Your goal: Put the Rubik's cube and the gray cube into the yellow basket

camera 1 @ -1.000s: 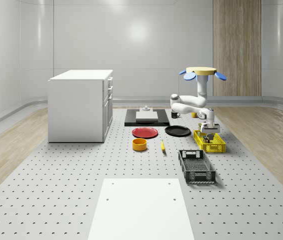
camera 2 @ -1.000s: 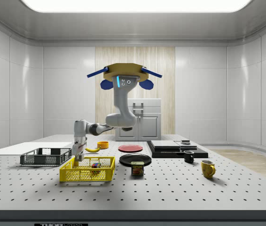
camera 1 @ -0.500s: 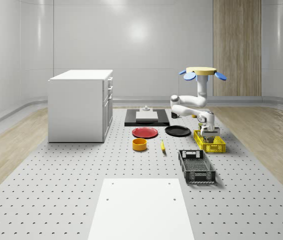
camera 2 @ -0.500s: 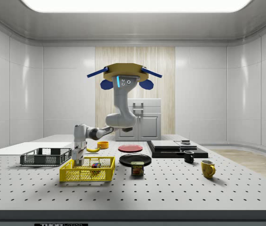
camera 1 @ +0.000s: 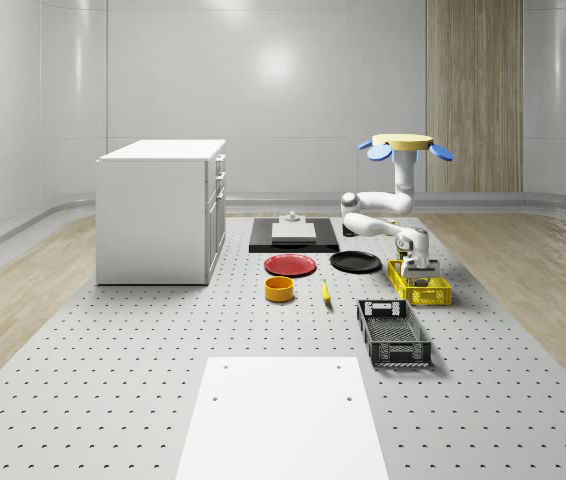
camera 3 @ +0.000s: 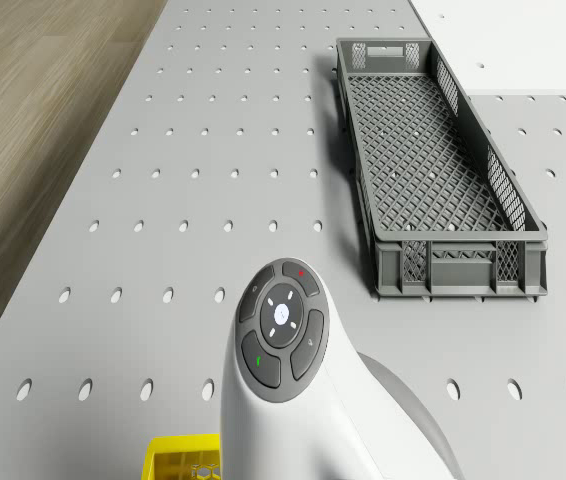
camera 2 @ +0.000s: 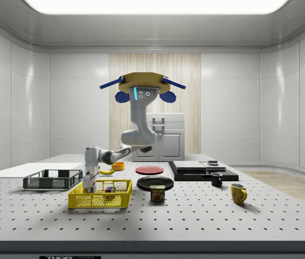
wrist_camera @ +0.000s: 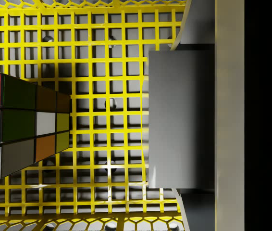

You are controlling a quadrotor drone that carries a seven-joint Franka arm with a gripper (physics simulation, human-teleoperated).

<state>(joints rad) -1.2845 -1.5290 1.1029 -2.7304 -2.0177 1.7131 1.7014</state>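
Gray cube (wrist_camera: 181, 118), rigid and smooth-faced, sits clenched in my jaws by opposite flat sides, low inside the yellow basket (wrist_camera: 107, 57) beside the Rubik's cube (wrist_camera: 23, 125), my drone (camera 2: 141, 85) hovering above the worktop (camera 1: 143, 340).

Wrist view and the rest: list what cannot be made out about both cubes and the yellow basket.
Gray cube: wrist view, one side lost in a dark area; whether it rests on the basket floor, cannot tell.
Rubik's cube: wrist view, cut off by the picture's edge; side view, tiny behind the basket mesh.
Yellow basket: drone view, mostly hidden by the arm.
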